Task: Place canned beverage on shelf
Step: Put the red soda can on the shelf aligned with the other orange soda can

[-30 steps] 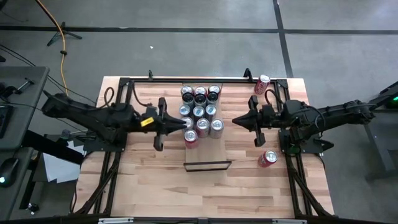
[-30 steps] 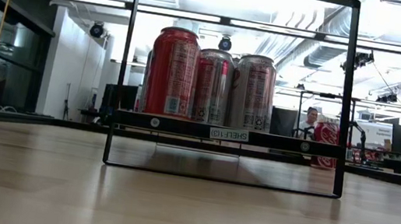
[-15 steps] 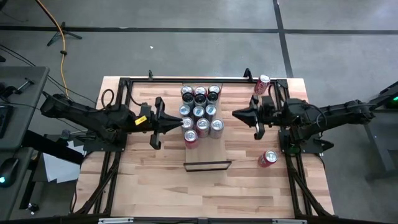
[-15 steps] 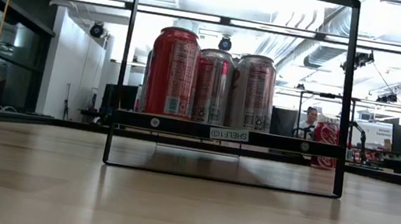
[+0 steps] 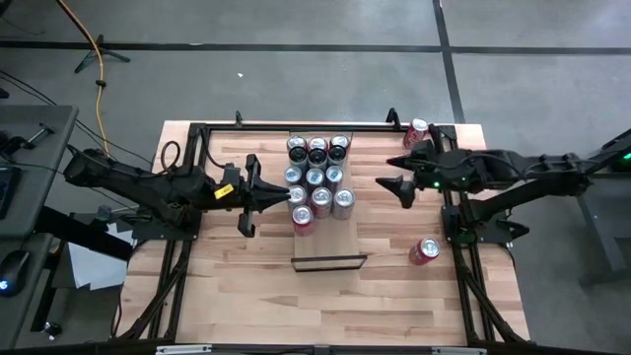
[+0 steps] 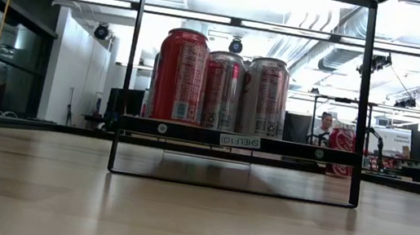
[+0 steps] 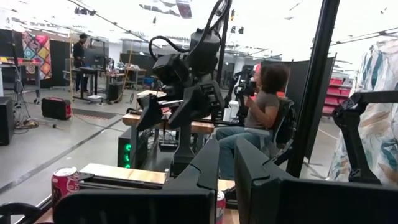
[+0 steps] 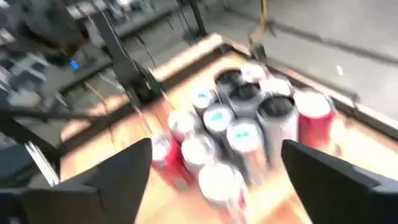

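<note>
Right claw point(image 5: 403, 176) spread wide, empty, beside cans point(image 5: 315, 180) packed on shelf point(image 5: 327, 233). Left claw point(image 5: 250, 194) shut, empty. Risk: packed cans toppled if clipped by swing toward loose can point(image 5: 425, 250).

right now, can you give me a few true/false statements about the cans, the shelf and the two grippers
1. The cans on the shelf stand upright in a tight cluster. True.
2. A red can stands upright on the tabletop beside the right arm's base. True.
3. The right gripper is shut on a can. False: its fingers stand open and hold nothing, off to the right of the cluster.
4. The left gripper is spread wide open. False: it is shut and holds nothing, left of the cluster.
5. Every can on the table is on the shelf. False: another red can sits at the far right corner.
</note>
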`<state>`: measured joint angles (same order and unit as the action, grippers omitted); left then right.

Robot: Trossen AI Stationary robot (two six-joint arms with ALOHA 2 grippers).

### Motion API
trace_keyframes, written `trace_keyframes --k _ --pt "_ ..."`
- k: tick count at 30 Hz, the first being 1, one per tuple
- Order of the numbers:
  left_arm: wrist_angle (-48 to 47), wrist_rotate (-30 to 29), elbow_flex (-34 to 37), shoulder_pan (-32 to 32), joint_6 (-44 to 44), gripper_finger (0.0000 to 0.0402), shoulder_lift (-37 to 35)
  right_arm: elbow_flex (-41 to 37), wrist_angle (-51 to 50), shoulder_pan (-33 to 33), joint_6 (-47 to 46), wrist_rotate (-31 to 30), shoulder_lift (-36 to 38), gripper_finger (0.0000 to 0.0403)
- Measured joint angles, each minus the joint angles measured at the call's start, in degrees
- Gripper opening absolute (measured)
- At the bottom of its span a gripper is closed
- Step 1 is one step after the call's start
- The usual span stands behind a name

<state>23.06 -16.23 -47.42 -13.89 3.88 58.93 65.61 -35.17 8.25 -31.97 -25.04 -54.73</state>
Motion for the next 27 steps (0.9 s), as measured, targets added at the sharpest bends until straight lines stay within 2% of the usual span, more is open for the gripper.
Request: trace_keyframes --k 4,7,11,13,15,18,22,27 --pt "-1.1 0.0 0.0 0.0 0.0 0.0000 0.0 5.2 -15.2 0.0 -6.4 4.3 -0.5 0.0364" --pt "-0.9 0.0 0.0 0.0 0.0 0.0000 0.0 6.5 -26.7 0.1 -16.6 8.2 -0.5 0.0366" --pt "-0.9 0.0 0.0 0.0 0.0 0.0000 0.0 3.6 -42.6 2.3 -34.1 14.2 -0.4 0.0366" --pt "-0.9 0.0 0.0 0.0 0.0 0.0000 0.0 0.3 -46.6 4.8 -40.9 17.7 -0.4 0.0366" --pt "-0.9 0.0 0.0 0.0 0.0 0.0000 0.0 -3.3 -48.8 7.6 -45.7 21.1 -0.4 0.0366" --pt "-0.9 0.0 0.0 0.0 0.0 0.0000 0.0 -7.9 -46.7 11.5 -51.2 25.0 -0.4 0.0366" --pt "-0.9 0.0 0.0 0.0 0.0 0.0000 0.0 -11.1 -41.2 15.8 -57.3 25.2 -0.4 0.0366" --pt "-0.9 0.0 0.0 0.0 0.0 0.0000 0.0 -12.3 -42.3 19.5 -64.8 24.7 -0.6 0.0366"
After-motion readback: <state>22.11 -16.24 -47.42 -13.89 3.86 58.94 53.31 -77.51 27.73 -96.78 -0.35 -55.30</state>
